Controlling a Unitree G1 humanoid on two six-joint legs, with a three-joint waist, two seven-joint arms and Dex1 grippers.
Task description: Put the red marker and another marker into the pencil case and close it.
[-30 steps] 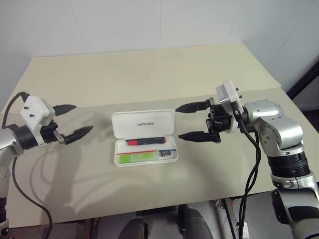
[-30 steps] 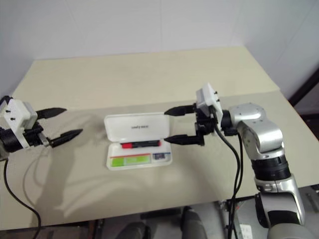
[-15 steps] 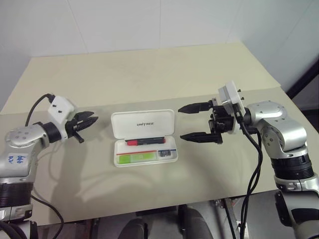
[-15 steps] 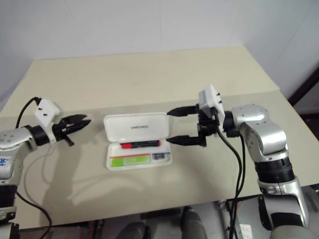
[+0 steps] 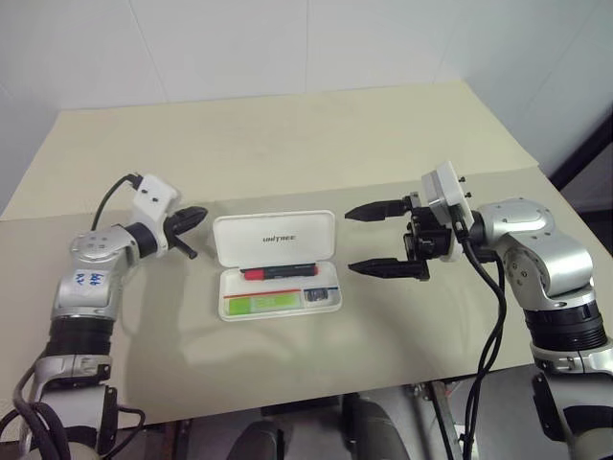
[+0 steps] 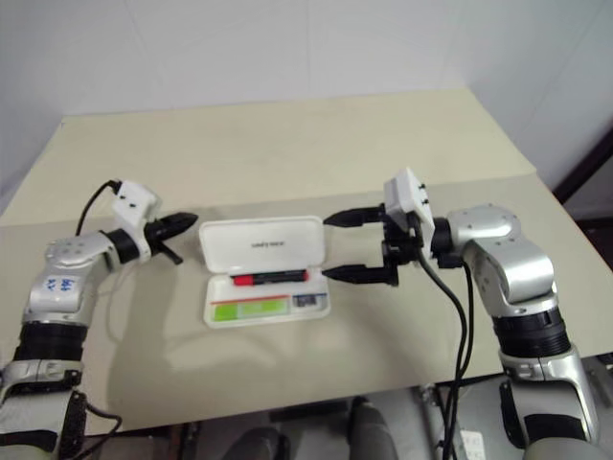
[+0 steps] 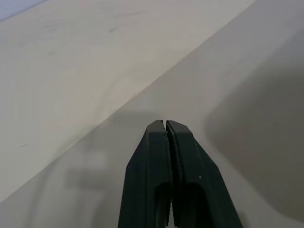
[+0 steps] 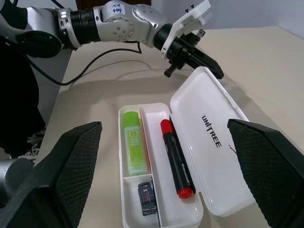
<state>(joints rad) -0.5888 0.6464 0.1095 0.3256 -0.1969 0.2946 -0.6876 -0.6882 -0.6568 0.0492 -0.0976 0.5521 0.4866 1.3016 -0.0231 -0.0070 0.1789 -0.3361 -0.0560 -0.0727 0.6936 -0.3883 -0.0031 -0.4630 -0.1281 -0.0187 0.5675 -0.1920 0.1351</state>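
On the beige table (image 5: 287,134) the pencil case (image 5: 275,236) lies open, its lid tilted back. The right wrist view shows its inside: the red marker (image 8: 175,157) lies beside the lime-green marker (image 8: 133,146), a partition between them. The right gripper (image 5: 381,238), fingers wide apart, hangs beside the case; the left gripper (image 5: 194,216), fingers pressed together, points at its lid.

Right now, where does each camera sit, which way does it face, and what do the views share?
Left and right eye views: on the head, looking forward and down at the table and the open case; both arms show, left hand shut, right hand open.
Left wrist view: on the left wrist, looking along its shut fingers at bare tabletop.
Right wrist view: on the right wrist, looking between its fingers at the case, with the red marker and green marker inside.
Shared: eye and right wrist views show the case and left hand.
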